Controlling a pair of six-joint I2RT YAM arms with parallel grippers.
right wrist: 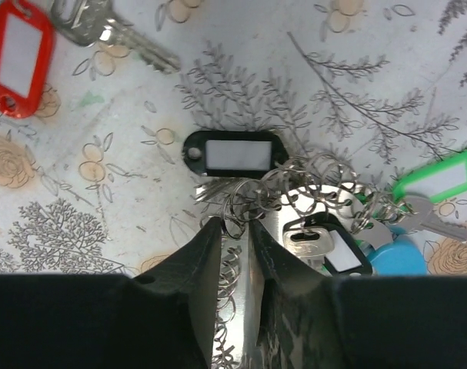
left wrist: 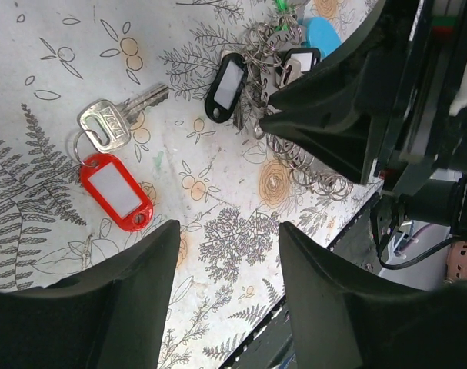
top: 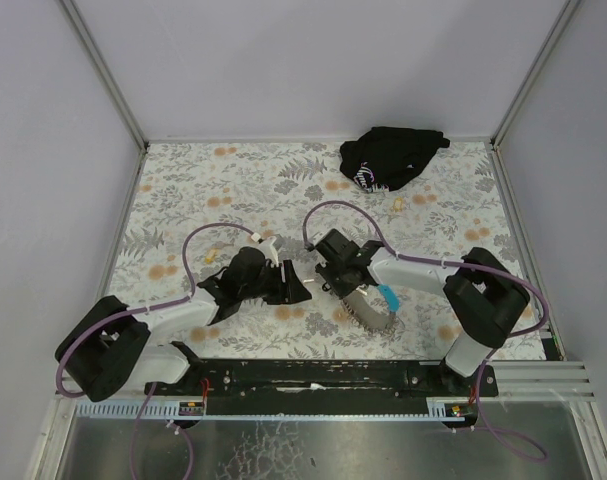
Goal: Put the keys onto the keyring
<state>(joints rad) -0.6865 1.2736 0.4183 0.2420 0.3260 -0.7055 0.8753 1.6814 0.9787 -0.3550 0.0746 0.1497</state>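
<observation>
Right wrist view shows the job looks only partly done. The keyring [right wrist: 291, 184] is a lot of small metal rings along the edges of a grey plate [top: 368, 312]. It lies on the flowery table [right wrist: 371, 77]. A green-tag key [right wrist: 437, 181] and a black-tag key [right wrist: 329, 250] look hooked into the rings (I judge this from how close they sit, because the rings are all tangled). Another black tag [right wrist: 233, 152] lies touching the rings. I cannot tell if it is joined on, or if it has a key. The red-tag key [left wrist: 118, 191] lies all by itself, well apart from the rings, so at least that one is not yet on. The right gripper [right wrist: 235, 231] is down low over the plate with its jaws close together. The plate shows in the thin slit between them, and one small ring sits right at the tips. I cannot tell if the jaws squeeze the ring and plate or just stand on each side of them. The left gripper [left wrist: 227, 231] is about half open and holds nothing. It hangs over bare table near the other gripper. The red-tag key lies just in front of its fingers and does not touch them. I think the red one is the next key to pick up.
</observation>
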